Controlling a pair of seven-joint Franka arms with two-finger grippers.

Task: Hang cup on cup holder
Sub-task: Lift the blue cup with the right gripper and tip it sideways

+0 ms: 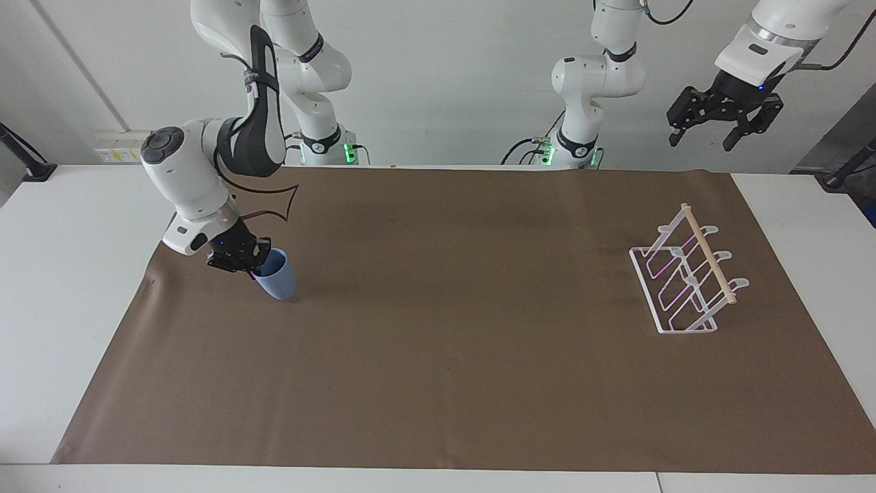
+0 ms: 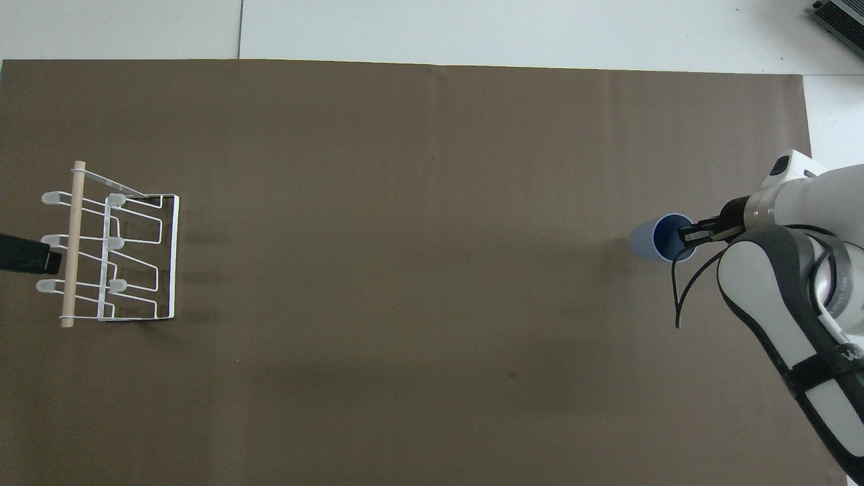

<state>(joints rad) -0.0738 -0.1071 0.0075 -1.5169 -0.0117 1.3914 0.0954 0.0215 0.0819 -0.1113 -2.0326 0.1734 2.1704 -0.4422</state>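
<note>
The right gripper is pinched onto the rim of the cup, one finger inside the mouth and the other on the outside wall, so it's clamped on the cup's lip. In the overhead view the right gripper shows the same thing, fingertips hooked over the edge of the cup.

The cup itself is a small light-blue tumbler, no handle, matte looking, and it narrows toward the base. The inside reads as a darker blue from above. It's about upright, mouth facing up, base still down by the brown mat. Can't really tell whether the base is touching the mat or just off it.

The cup sits at the right arm's end of the mat, well apart from the cup holder. That one's a white wire rack with slanted looped prongs, a flat rectangular base and a pale wooden dowel across the top, standing upright at the left arm's end of the mat. From above, the cup holder shows two rows of three prong tips.

The left gripper hangs high in the air with its fingers spread apart, holding nothing, waiting up above the left arm's end of the table.
</note>
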